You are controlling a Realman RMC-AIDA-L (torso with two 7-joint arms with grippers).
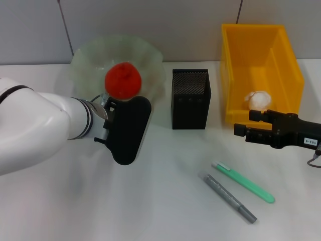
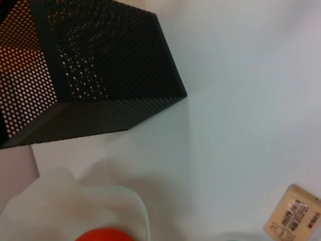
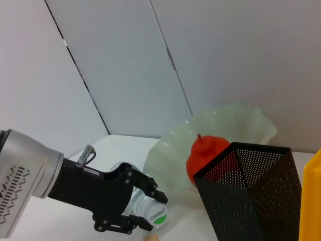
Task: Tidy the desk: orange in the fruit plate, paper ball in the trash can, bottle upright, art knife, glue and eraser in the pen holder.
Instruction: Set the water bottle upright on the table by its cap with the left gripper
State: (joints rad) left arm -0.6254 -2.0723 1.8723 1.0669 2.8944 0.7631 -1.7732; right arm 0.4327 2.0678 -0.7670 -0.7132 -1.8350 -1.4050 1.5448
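On the far left, one orange (image 1: 123, 80) sits in the one fruit plate (image 1: 150, 57); beside its near rim the left gripper (image 3: 145, 211) pinches the lying bottle (image 3: 150, 213). One paper ball (image 1: 258, 99) lies in the trash can (image 1: 288, 55) (right gripper (image 1: 243, 123) near its front wall, fingers apart). One pen holder (image 1: 190, 100) stands between; two pens (image 1: 235, 193) lie nearer on bare table

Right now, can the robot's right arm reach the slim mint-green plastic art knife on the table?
Probably yes. The right gripper hovers open and empty before the yellow plastic trash can, and the art knife lies nearby on bare table, nothing between.
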